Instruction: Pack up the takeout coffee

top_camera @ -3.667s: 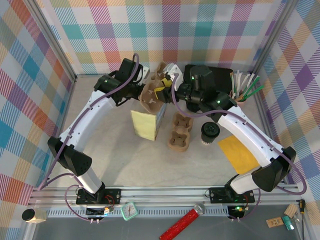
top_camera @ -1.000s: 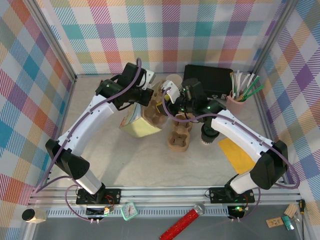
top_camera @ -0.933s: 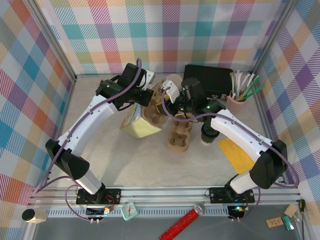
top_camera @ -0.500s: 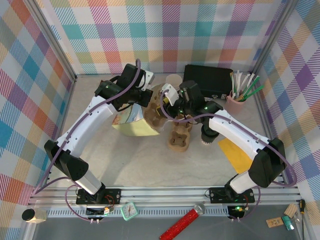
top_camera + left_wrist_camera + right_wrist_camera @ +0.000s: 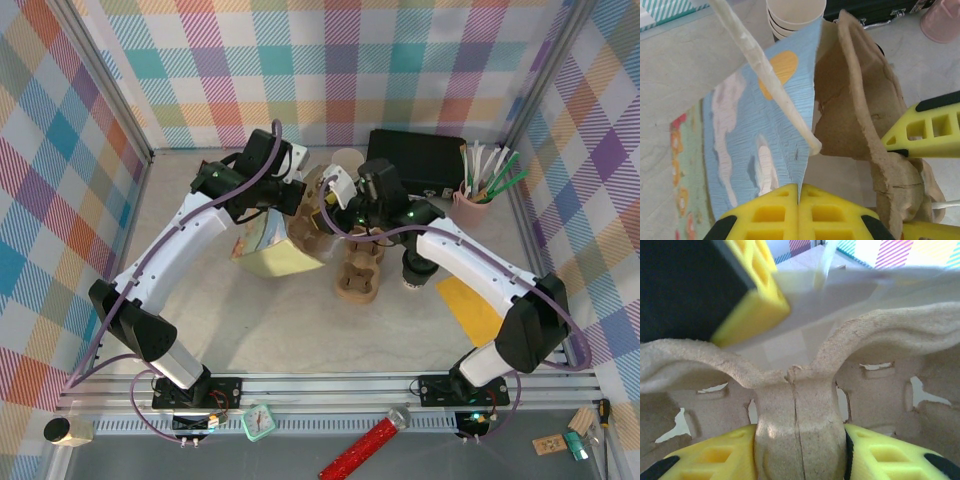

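one takeout coffee [image 5: 420, 266] stands upright on the pale stone-look table [image 5: 280, 330], right of centre. it is partly under the right forearm and just right of a pulp cup carrier [image 5: 357, 272] that lies flat on the table. a yellow sheet [image 5: 478, 308] lies near the cup, toward the right edge. plaid walls [image 5: 400, 70] close in three sides. at the back are a black case [image 5: 420, 160], a pink cup of utensils [image 5: 475, 203] and a stack of pale paper cups [image 5: 795, 15].

both arms rise from the near edge, bend inward and meet behind the table's centre. the left gripper [image 5: 799, 192] is pinched tight on the edge of a paper bag [image 5: 760, 130], blue with clouds, holding it tilted. the right gripper [image 5: 799, 440] is clamped on the middle handle of a second pulp carrier [image 5: 880, 335], which it holds at the bag's mouth. how far in the carrier sits cannot be told.
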